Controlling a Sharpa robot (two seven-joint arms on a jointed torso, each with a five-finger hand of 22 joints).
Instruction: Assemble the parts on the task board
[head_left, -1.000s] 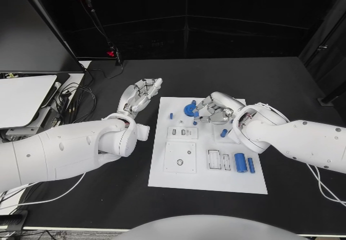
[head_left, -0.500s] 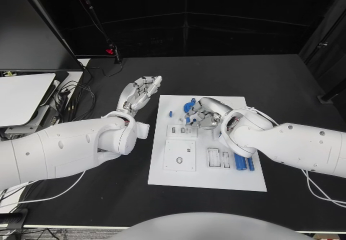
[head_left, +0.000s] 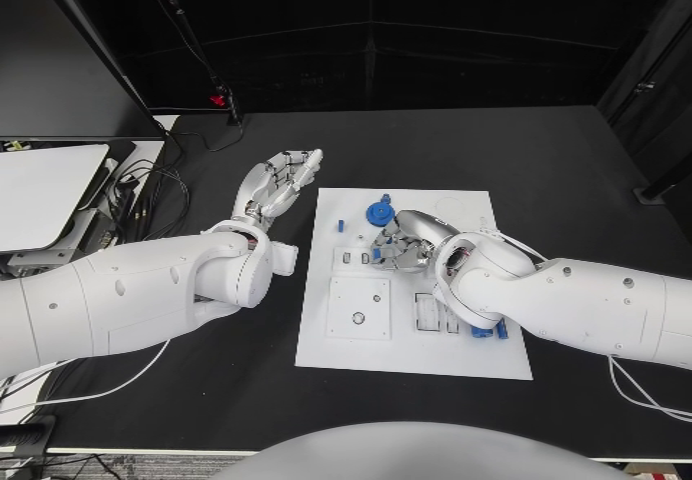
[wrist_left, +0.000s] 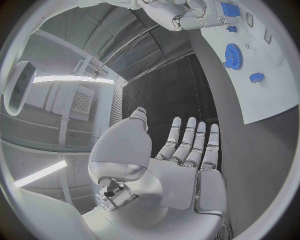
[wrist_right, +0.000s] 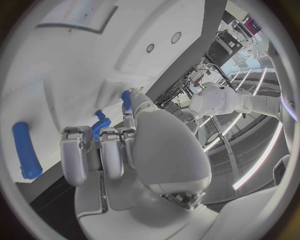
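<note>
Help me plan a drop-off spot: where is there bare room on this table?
Bare black table lies right of the task board and in front of its near edge. The left hand hovers at the board's left edge; the right hand crowds the board's middle, by the blue gear.

We are seeing a white task board (head_left: 411, 350) lying on a black table (head_left: 577, 170), blue parts showing on it: a gear (head_left: 379, 212) and cylinders (wrist_right: 25, 150); both arms are white.

Right hand (head_left: 401, 242) nearer, over task board (head_left: 476, 208)
</note>
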